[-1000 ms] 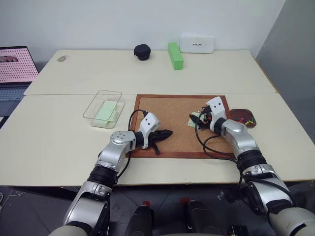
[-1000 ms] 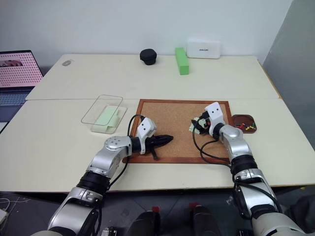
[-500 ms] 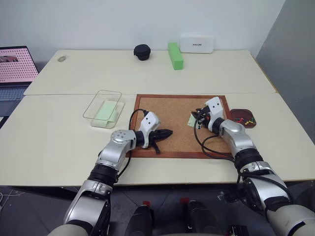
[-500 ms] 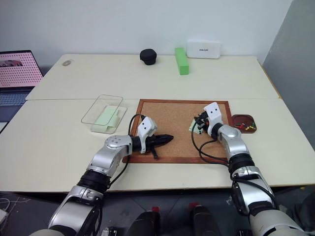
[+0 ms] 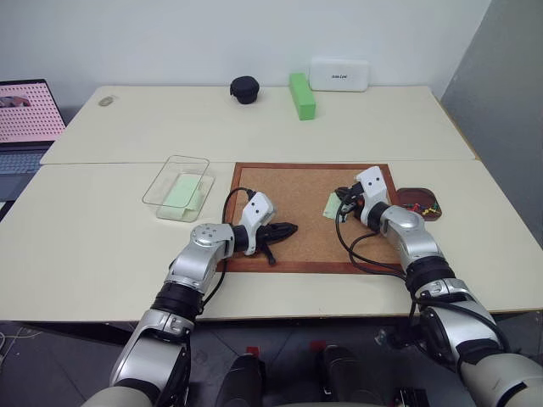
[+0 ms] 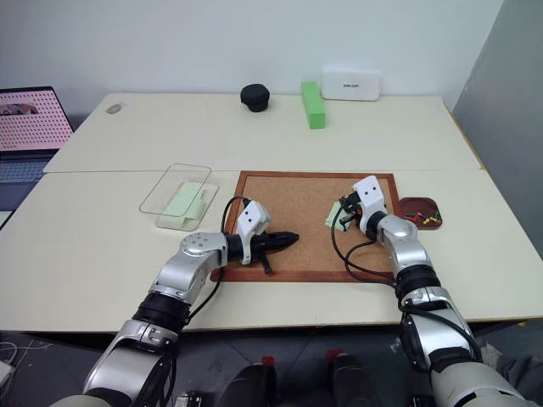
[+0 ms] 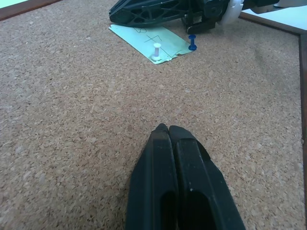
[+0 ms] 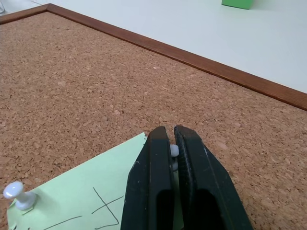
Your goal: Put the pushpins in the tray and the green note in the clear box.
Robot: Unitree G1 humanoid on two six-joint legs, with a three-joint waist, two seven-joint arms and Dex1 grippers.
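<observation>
No readable text, green note (image 8: 91, 201) — pen strokes only

Open cork lies between my left gripper (image 5: 291, 228) and my right gripper (image 8: 171, 143) on the corkboard (image 5: 297, 191); a white pushpin (image 7: 156, 50) and a blue pushpin (image 7: 192, 42) stand by the green note (image 7: 148, 38), the tray (image 5: 419, 203) just off the board's right edge.

my two head cameras look forward and down from above over the table (image 5: 102, 254) and share nearly the same wide scene. my left wrist camera skims low across the corkboard (image 7: 72, 120) toward the green note (image 7: 148, 40), and my right wrist camera sits very close over that same note.
</observation>
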